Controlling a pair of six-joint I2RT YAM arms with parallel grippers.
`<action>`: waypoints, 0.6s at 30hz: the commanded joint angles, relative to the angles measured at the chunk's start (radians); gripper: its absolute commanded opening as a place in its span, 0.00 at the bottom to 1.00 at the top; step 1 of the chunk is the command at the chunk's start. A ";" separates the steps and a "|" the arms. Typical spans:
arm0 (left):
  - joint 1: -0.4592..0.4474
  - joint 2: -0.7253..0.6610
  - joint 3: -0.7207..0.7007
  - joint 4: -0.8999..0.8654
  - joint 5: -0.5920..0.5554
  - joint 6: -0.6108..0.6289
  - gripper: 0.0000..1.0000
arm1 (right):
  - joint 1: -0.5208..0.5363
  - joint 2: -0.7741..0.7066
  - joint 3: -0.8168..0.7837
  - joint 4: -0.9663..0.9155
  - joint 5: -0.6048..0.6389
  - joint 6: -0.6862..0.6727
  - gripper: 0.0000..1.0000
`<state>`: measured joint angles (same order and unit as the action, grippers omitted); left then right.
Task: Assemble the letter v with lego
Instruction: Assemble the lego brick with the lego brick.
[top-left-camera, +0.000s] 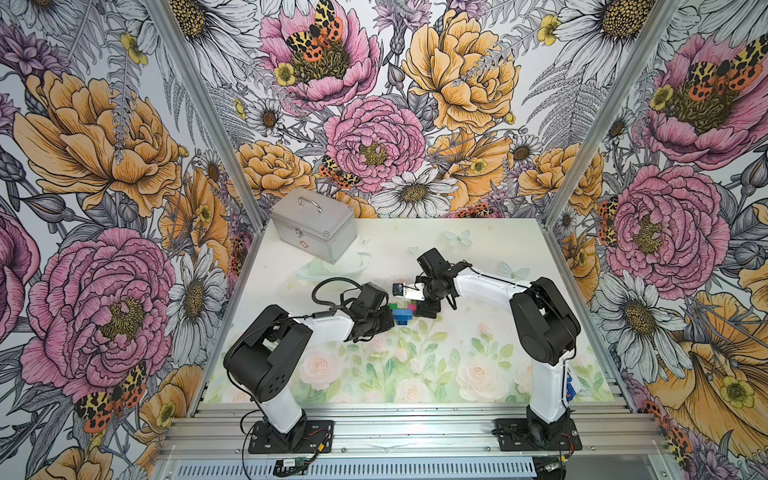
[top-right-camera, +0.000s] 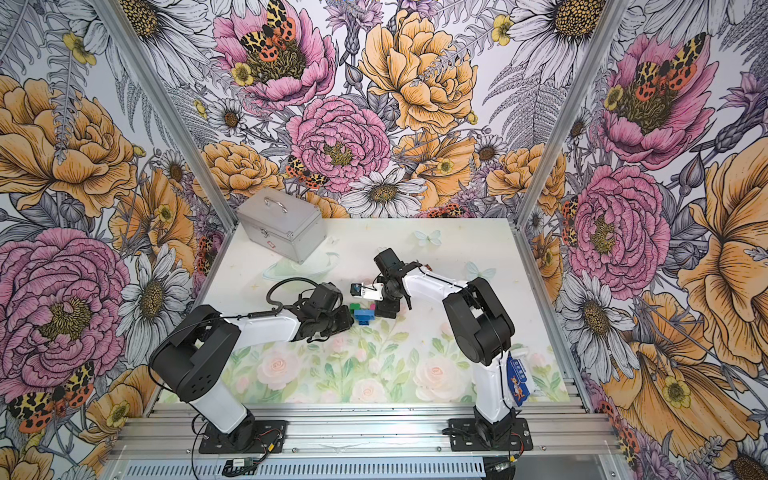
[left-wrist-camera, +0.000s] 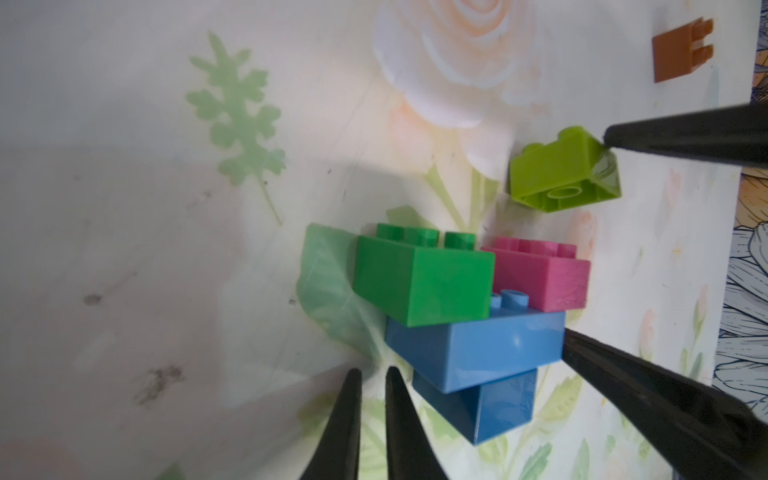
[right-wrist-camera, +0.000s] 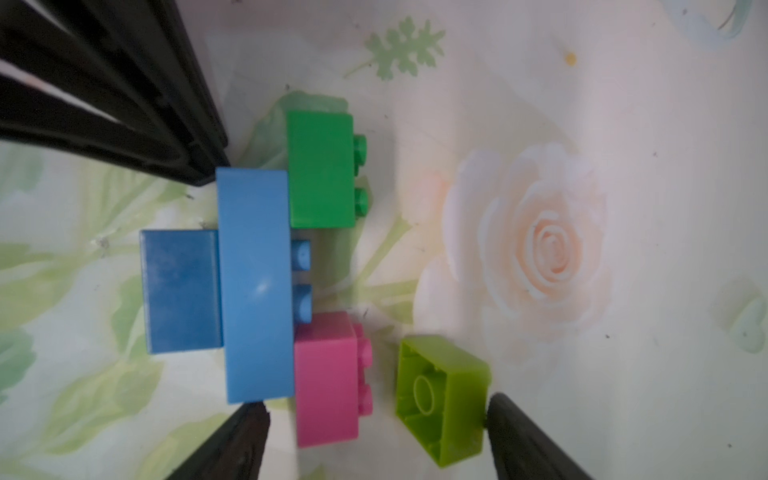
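The left gripper is closed and empty, its tips at one end of the light blue brick. The right gripper is spread wide at that brick's other end, gripping nothing, with one finger touching the loose lime brick. The green brick and pink brick join its studded face, the dark blue brick the opposite face.

Green, blue and pink lego lies joined. The left arm and right arm flank it closely; a silver case stands well behind it.
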<state>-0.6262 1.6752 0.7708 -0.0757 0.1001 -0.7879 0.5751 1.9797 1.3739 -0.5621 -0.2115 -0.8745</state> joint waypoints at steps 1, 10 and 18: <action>-0.009 0.004 0.005 -0.011 -0.026 -0.011 0.16 | -0.006 -0.024 0.013 -0.003 0.015 0.003 0.87; -0.014 0.009 0.008 -0.011 -0.026 -0.007 0.16 | -0.005 -0.060 -0.004 -0.002 0.001 0.032 0.86; -0.013 0.007 0.005 -0.011 -0.028 -0.005 0.16 | -0.003 -0.095 -0.027 -0.003 -0.004 0.056 0.87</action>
<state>-0.6312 1.6752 0.7708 -0.0727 0.0963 -0.7876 0.5751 1.9224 1.3586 -0.5648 -0.2077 -0.8463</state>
